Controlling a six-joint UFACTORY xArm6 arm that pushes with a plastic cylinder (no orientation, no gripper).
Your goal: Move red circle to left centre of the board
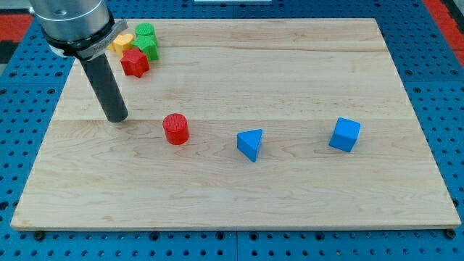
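The red circle (175,129) is a short red cylinder standing on the wooden board (232,188), left of the board's middle. My tip (116,119) rests on the board to the left of the red circle, a clear gap apart, at about the same height in the view. The dark rod rises from the tip toward the view's top left, where the arm's grey housing (72,25) covers the board's top left corner.
A red star block (135,62), two green blocks (147,40) and a yellow block (121,42) cluster at the top left. A blue triangular block (250,143) lies right of the red circle. A blue cube (344,135) lies further right.
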